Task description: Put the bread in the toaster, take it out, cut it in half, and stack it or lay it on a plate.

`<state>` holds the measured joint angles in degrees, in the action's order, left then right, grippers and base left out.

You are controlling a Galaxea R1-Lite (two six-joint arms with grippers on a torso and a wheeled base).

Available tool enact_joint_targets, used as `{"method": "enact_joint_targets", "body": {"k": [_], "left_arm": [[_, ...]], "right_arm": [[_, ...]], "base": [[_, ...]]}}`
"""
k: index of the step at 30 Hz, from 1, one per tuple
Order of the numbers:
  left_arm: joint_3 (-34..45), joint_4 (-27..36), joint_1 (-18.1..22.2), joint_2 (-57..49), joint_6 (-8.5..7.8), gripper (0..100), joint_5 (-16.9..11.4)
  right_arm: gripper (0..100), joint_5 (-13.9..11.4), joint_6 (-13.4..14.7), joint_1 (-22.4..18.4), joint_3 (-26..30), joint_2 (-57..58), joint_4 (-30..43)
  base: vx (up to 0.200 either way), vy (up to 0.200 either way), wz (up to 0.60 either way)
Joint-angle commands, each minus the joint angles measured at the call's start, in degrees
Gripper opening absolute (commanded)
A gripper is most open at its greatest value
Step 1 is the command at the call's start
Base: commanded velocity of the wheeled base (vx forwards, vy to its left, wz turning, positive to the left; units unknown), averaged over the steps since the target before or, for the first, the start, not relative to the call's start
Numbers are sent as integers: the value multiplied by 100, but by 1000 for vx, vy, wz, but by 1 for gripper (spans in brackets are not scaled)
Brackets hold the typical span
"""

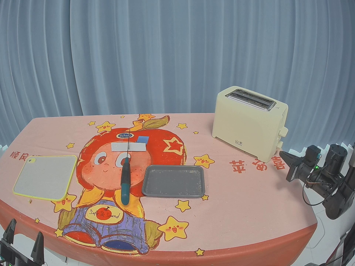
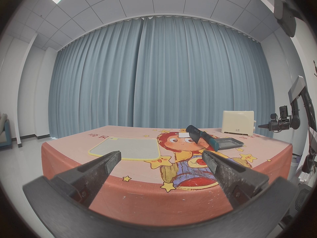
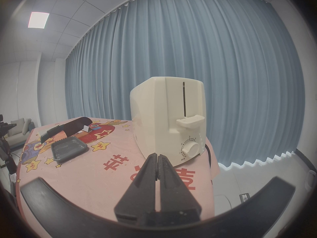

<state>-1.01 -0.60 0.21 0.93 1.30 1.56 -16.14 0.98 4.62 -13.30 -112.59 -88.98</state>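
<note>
Toaster [image 1: 249, 126] upright at tabletop [image 1: 240, 204] far right. Grey plate [image 1: 173, 181] at centre, knife [image 1: 125, 178] just beside it, cutting board [image 1: 46, 176] at left. Right gripper [image 3: 158, 157] closed tight, empty, off the right edge near the toaster. Left gripper [image 2: 161, 156] spread wide, empty, before the near edge.

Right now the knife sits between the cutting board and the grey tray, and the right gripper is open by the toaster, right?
Not quite: the right gripper is shut, jaws pressed together, as the right wrist view shows. The knife does sit between the cutting board and the grey tray, and that gripper is by the toaster.
</note>
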Motion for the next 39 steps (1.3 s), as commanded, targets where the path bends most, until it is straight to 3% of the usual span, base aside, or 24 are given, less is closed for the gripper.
{"method": "enact_joint_targets", "body": {"k": [1, 21, 39], "left_arm": [[101, -2, -3, -5, 1, 100, 2], [101, -2, -3, -5, 1, 100, 2], [101, -2, -3, -5, 1, 100, 2]], "right_arm": [[0, -3, -1, -14, -6, -17, -58], [0, -3, -10, -304, -147, -228, -58], [0, -12, -27, -304, -164, -457, -58]], "base": [[0, 0, 0], [0, 0, 0], [0, 0, 0]]}}
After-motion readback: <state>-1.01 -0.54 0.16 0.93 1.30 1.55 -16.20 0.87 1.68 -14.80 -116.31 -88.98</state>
